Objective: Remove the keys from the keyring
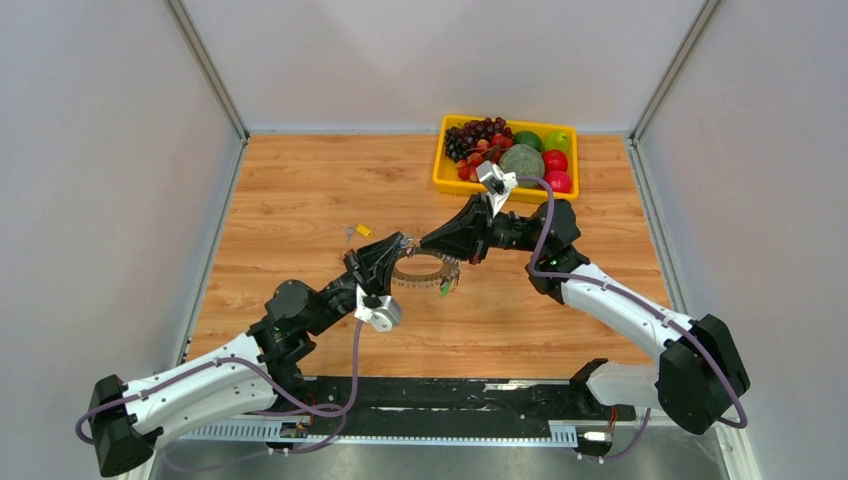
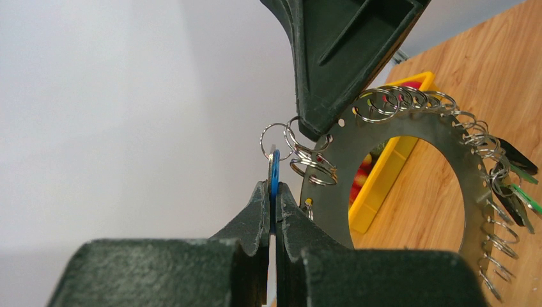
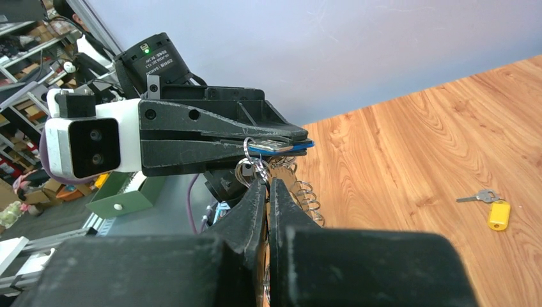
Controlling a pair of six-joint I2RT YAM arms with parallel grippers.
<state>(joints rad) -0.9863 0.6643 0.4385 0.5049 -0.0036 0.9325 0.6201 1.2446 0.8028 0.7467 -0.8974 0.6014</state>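
Wood tabletop, keyring held over its middle. Your left gripper clamps 1 blue key; right gripper pinches keyring's rim. Risk: a crooked pull lets the key slip.

yellow bin of fruit on wooden table.

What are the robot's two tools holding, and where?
The left tool pinches the blue key by its plastic head. The right tool grips the keyring at its loop-fringed rim.
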